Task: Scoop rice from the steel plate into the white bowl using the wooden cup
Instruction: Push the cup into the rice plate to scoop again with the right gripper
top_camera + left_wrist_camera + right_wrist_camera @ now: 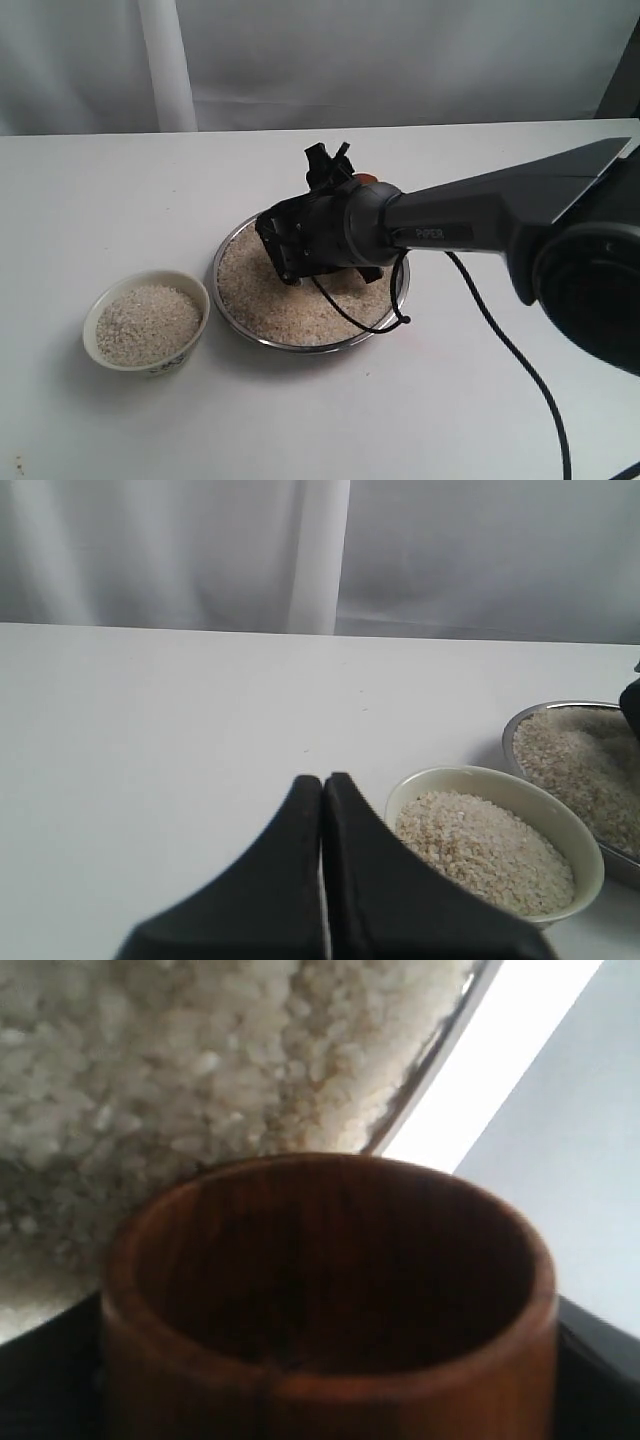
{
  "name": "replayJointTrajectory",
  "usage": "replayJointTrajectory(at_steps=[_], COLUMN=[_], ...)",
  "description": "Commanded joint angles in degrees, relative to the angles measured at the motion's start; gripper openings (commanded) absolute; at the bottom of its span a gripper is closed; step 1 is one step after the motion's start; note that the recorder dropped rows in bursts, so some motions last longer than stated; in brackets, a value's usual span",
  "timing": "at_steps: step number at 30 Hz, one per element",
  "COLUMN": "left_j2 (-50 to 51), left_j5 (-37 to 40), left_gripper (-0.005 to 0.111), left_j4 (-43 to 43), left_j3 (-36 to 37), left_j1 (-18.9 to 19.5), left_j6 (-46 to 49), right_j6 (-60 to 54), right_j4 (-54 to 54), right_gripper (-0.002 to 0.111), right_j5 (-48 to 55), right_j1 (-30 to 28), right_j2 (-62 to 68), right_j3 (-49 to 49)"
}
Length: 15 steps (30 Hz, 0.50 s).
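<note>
Right arm reaches in over the steel plate (228, 252), its right fingers (332, 166) at the plate's far edge. They're clamped on the wooden cup (330, 1400): in the right wrist view 1 dark finger shows on each side of the cup wall. Cup mouth faces the rice (268, 300) heaped in the plate, w/ the plate rim and white surface (100, 200) just past it. Cup inside looks dark. In the exterior view only a small reddish bit of the cup shows, beside the fingers.

White bowl (96, 308) sits on the surface just beside the plate, on the left of the exterior view, not touching it. It's heaped w/ rice too, approx. level w/ the rim.

Left fingers (323, 850) are pressed together, tip to tip, holding nothing. They're well above the surface, near the bowl but apart from it.
</note>
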<state>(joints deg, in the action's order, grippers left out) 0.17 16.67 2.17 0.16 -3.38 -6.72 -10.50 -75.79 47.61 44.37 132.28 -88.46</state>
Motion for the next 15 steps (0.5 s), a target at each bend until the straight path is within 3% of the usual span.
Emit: replayJointTrajectory(at_steps=[1, 15], left_j2=[-0.17, -0.17], left_j5=[-0.32, -0.32], left_gripper=[0.000, 0.000], left_j4=[-0.27, -0.27], left_j3=[-0.16, -0.16], left_j1=[-0.24, -0.24], left_j6=[-0.21, -0.36], right_j6=[-0.43, 0.00], right_j4=[-1.12, 3.00], right_gripper=[0.000, 0.000], right_j5=[1.08, -1.47], right_j1=[-0.47, 1.03], right_j2=[0.27, 1.31], right_j3=[0.01, 0.01])
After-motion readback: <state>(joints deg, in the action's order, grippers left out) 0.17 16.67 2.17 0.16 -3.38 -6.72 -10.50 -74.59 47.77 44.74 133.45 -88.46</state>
